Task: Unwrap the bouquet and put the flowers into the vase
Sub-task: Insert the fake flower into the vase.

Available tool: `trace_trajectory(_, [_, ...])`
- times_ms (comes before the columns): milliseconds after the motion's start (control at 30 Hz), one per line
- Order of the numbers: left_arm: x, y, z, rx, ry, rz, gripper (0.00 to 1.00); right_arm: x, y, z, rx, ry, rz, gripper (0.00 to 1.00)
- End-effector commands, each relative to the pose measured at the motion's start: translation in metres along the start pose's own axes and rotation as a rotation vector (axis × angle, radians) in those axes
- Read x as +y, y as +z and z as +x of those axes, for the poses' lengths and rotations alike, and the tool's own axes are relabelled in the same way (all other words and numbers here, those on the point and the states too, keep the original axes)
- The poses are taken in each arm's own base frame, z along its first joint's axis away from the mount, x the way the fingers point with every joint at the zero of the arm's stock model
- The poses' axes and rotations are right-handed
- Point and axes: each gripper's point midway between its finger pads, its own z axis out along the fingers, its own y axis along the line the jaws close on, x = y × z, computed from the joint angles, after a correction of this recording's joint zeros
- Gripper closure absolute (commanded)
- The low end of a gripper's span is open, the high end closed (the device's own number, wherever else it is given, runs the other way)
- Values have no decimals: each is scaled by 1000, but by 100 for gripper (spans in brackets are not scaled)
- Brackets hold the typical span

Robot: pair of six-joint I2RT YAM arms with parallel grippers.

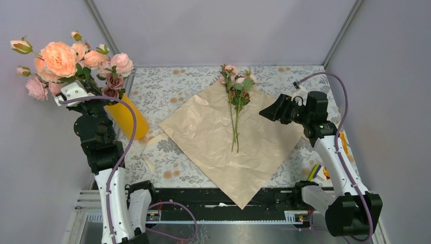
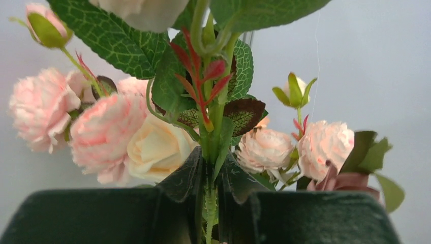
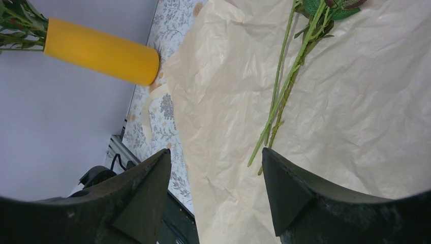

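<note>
Right gripper (image 3: 214, 152): released; take all stems of the flowers (image 1: 238, 89) together.
Left gripper (image 2: 210, 170): clenched on big bunch (image 2: 106, 132) stem.

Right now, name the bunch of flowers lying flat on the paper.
The small pink roses with long thin stems, loose on the paper. The big peach bunch sits in the yellow vase, gripped by the left pincer.
</note>
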Motion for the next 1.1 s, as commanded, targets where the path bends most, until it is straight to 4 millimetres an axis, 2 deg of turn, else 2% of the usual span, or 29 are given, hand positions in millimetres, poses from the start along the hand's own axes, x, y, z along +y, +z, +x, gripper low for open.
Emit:
trace_trajectory(0, [-9,1,21,27,-41,60,100,11,-5,-5,-21,-24,-42,27])
trace_trajectory(400, [1,-3,67,137,-60,13,100,13,-6,-4,-16,-20,-54,27])
trace_trajectory(833, [3,-9,114,269,-135,-27,100,20,-4,-9,-21,-1,-85,27])
trace_trajectory(1000, [4,-12,121,289,-128,-30,90,21,-4,-9,-21,3,-91,27])
trace_trajectory(1067, [4,-12,117,280,-124,-24,86,22,-4,-9,-20,3,-94,27])
